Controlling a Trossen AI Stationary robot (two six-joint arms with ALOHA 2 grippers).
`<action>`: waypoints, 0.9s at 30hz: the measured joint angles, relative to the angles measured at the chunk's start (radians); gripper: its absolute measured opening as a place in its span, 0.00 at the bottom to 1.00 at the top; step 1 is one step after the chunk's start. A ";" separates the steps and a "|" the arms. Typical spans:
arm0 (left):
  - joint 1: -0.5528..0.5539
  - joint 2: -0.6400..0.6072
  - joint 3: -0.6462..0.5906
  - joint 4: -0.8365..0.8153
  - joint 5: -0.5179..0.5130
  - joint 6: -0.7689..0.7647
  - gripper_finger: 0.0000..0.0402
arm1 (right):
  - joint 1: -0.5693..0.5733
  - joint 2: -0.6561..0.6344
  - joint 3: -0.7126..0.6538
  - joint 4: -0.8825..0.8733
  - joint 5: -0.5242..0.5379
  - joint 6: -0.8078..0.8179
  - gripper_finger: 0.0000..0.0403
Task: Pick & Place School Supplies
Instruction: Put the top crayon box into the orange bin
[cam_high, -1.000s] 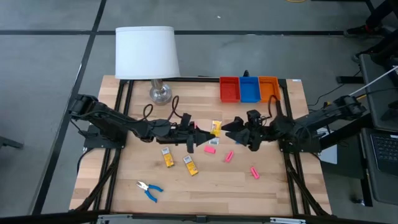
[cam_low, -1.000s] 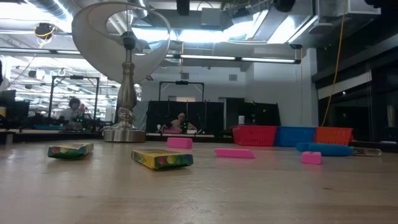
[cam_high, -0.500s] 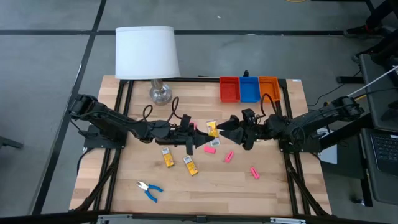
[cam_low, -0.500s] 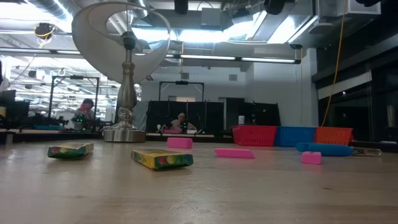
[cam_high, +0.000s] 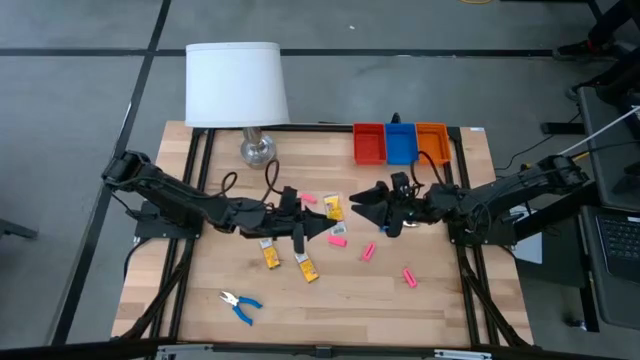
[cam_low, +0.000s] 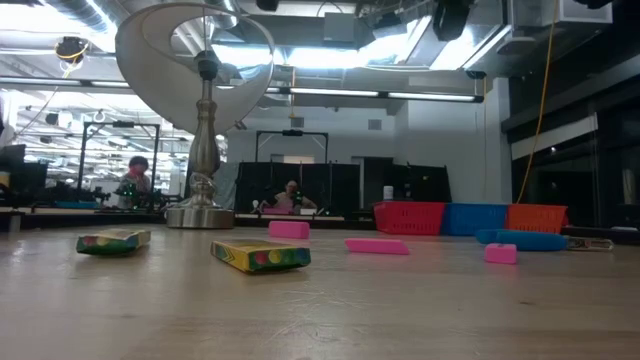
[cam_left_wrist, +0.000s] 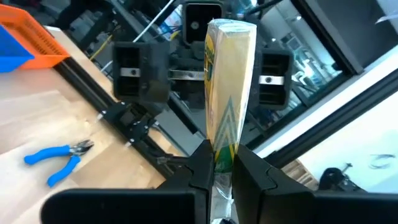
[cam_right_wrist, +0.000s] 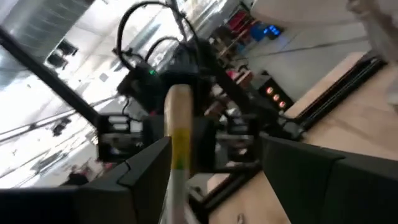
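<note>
While left gripper clamps yellow box, right gripper faces it.

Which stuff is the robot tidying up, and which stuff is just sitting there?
For the job: crayon box clamped in the left tool, the open right tool facing it; two more crayon boxes, pink erasers, blue-handled pliers.
Just lying about: lamp, red tray, blue tray, orange tray.

right wrist: yellow box blurred | lower end cut off
</note>
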 joint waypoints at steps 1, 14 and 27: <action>0.000 0.000 0.000 -0.008 -0.002 -0.005 0.07 | -0.003 0.000 0.000 0.005 -0.015 0.001 0.60; 0.030 0.011 0.000 -0.018 0.027 -0.022 0.07 | -0.043 0.001 0.000 0.022 -0.076 0.004 0.60; 0.075 0.015 0.000 -0.018 0.091 -0.024 0.07 | -0.083 0.096 0.079 0.037 -0.147 -0.002 0.60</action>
